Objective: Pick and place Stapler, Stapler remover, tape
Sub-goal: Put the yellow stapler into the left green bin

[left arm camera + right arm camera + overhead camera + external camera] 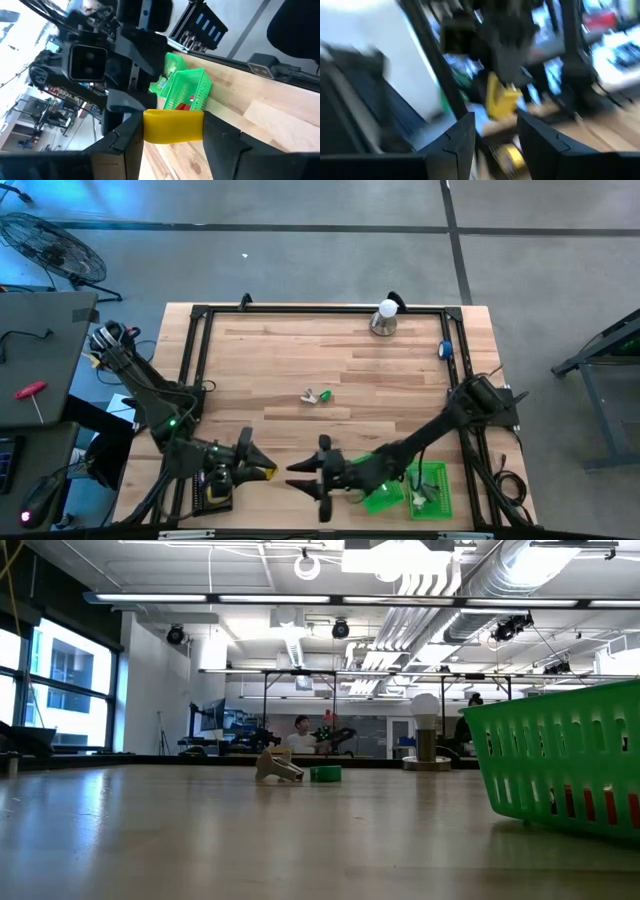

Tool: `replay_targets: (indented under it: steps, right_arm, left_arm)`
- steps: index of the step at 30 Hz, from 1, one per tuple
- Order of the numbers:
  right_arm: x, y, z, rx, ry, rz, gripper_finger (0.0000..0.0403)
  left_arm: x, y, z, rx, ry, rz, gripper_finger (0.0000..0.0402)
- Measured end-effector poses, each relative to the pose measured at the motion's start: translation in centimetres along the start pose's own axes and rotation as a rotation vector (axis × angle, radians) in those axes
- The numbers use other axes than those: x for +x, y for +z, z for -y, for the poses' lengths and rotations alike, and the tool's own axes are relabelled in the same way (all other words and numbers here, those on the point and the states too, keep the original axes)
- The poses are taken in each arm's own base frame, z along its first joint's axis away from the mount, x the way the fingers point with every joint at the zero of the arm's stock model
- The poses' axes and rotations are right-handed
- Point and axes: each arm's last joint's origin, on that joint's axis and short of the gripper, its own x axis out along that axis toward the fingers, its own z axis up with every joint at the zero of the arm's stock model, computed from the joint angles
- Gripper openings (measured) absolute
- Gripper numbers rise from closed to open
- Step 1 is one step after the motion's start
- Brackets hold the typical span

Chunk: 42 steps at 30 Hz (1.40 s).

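My left gripper (pixel 262 468) (pixel 173 137) is near the table's near edge, shut on a small yellow piece (pixel 173 125); whether it is a tape roll seen edge-on or something else does not show. My right gripper (pixel 300 477) (pixel 495 135) faces it from the right, open, its fingertips a short way from the yellow piece (pixel 501 97). A small beige tool (pixel 311 395) (pixel 278 768) and a green ring (pixel 326 394) (pixel 325 774) lie mid-table. No pink or purple roll shows. Neither gripper appears in the low view. My left gripper pinches the yellow piece between its two fingers (pixel 130 145), which sit on its two opposite ends (pixel 150 127). The fingers reach level toward the table's right side. The piece looks lifted clear of the table, spanning the gap between the fingers.
A green slatted basket (pixel 412 490) (pixel 560 765) (pixel 187 90) stands by the near right corner, holding small items. A black tray with something yellow (pixel 215 488) sits under the left arm. A bulb on a base (pixel 385 318) (pixel 425 730) stands near the far edge. A black frame (pixel 195 350) rims the table.
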Motion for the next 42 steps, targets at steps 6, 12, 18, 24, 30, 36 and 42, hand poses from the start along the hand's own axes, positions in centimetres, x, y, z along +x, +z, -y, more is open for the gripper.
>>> replay_targets:
  steps: [6,12,18,24,30,36,42]
  right_arm:
    - [-2.3,-1.5,3.2,0.092,0.149,0.1,0.0137]
    - [-2.4,-1.5,5.2,0.1,0.201,0.099,0.0137]
    - [-1.2,-0.6,5.1,0.042,0.287,0.088,0.0137]
    - [0.1,-0.2,5.4,0.007,0.251,0.027,0.0137]
    - [1.3,1.1,5.5,0.004,0.272,0.034,0.0137]
    - [2.4,1.4,5.3,-0.006,0.262,-0.012,0.0137]
    - [3.7,0.4,5.1,-0.009,0.315,-0.035,0.0137]
  left_arm:
    - [0.0,0.0,-0.1,0.003,0.004,-0.003,0.0159]
    - [0.0,0.1,-0.2,-0.007,0.013,0.012,0.0159]
    - [0.0,0.1,-0.2,0.006,0.018,0.014,0.0159]
    - [0.0,0.2,-0.3,0.007,0.025,0.018,0.0159]
    - [0.0,0.2,-0.3,0.007,0.026,0.018,0.0159]
    - [0.0,0.2,-0.3,0.007,0.028,0.016,0.0159]
    - [0.4,-0.2,-0.8,-0.008,0.029,0.009,0.0159]
